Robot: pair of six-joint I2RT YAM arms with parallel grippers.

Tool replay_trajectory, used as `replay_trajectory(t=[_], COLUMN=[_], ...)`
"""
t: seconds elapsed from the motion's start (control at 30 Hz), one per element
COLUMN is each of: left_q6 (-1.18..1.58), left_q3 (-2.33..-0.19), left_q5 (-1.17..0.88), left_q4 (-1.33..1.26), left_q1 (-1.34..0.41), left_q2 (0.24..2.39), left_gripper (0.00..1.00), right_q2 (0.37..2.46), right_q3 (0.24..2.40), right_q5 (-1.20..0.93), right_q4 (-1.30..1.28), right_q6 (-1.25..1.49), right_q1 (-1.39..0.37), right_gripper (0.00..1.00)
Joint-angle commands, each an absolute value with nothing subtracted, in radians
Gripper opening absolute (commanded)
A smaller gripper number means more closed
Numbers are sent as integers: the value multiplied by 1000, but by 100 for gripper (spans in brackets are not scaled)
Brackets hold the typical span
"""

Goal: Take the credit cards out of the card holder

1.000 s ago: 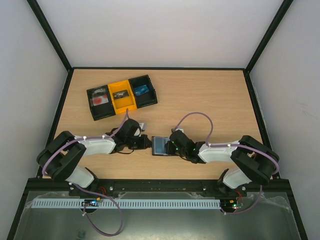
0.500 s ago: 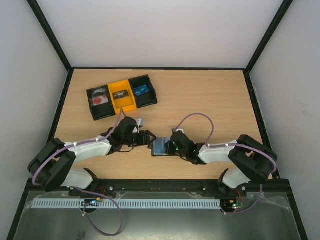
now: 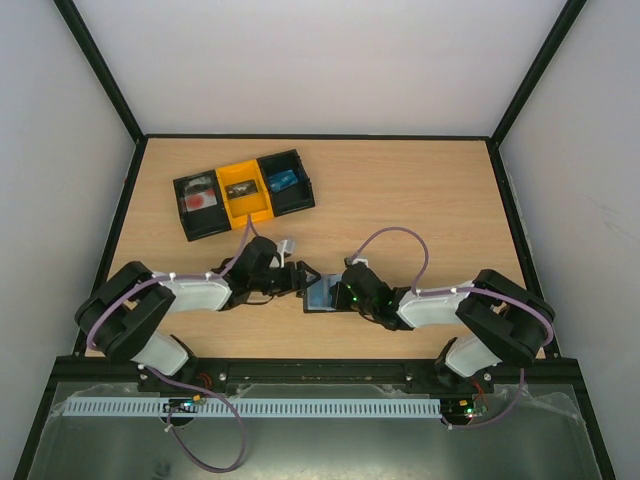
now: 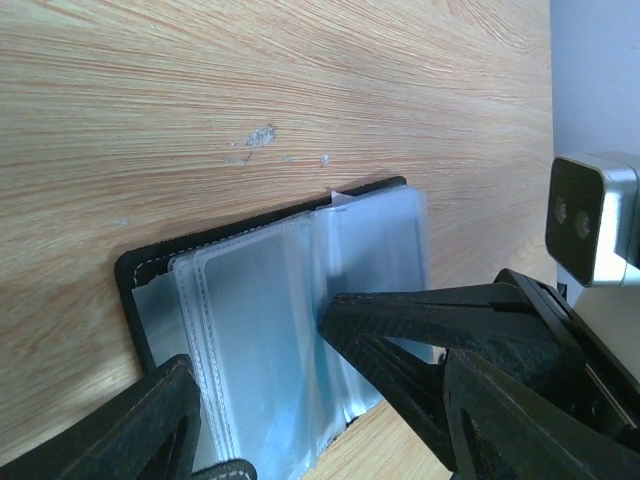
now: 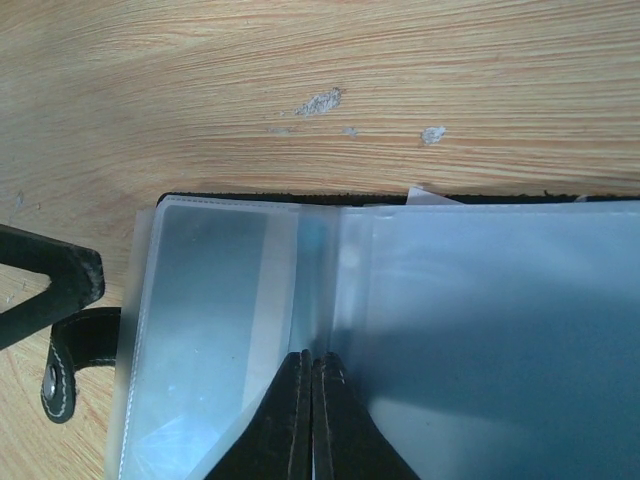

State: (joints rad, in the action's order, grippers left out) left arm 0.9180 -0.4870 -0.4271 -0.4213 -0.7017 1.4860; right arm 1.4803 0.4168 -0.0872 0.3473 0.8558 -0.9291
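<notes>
The card holder (image 3: pixel 319 296) lies open on the table between my arms, a black wallet with clear, pale blue sleeves (image 4: pixel 262 300). A light blue credit card (image 5: pixel 205 310) shows faintly through the left sleeve in the right wrist view; other cards are hard to tell from the plastic. My right gripper (image 5: pixel 312 362) is shut, its tips pressed onto the middle fold of the sleeves (image 5: pixel 480 330). At the holder's left edge my left gripper (image 3: pixel 302 277) stands open, one finger (image 4: pixel 150 425) on either side of the sleeves, holding nothing. The holder's black tab (image 5: pixel 68 370) points left.
A black-and-yellow three-compartment tray (image 3: pixel 245 192) stands at the back left with small items in its compartments. The right arm's wrist camera (image 4: pixel 592 218) sits close by the left gripper. Black frame rails (image 3: pixel 515 215) border the wooden table.
My left gripper has opened and moved right, up to the holder's left edge. The right gripper has closed on the sleeves.
</notes>
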Motion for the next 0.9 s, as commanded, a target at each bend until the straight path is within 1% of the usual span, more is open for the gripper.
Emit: replay_trajectory(t=[0.0, 0.23, 0.87], left_q6=[925, 934, 950], left_q3=[-500, -493, -483], left_q5=[-434, -454, -483], left_q4=[-478, -530, -588], left_q1=[-704, -704, -704], left_q2=[1528, 1567, 1579], left_gripper=[69, 69, 69], right_q2=[1504, 1503, 1508], right_q3=[389, 385, 386], right_q5=[-66, -67, -69], right_q4=[294, 298, 299], right_q6=[859, 859, 862], right_q1=[-932, -933, -933], right_gripper=[2, 2, 2])
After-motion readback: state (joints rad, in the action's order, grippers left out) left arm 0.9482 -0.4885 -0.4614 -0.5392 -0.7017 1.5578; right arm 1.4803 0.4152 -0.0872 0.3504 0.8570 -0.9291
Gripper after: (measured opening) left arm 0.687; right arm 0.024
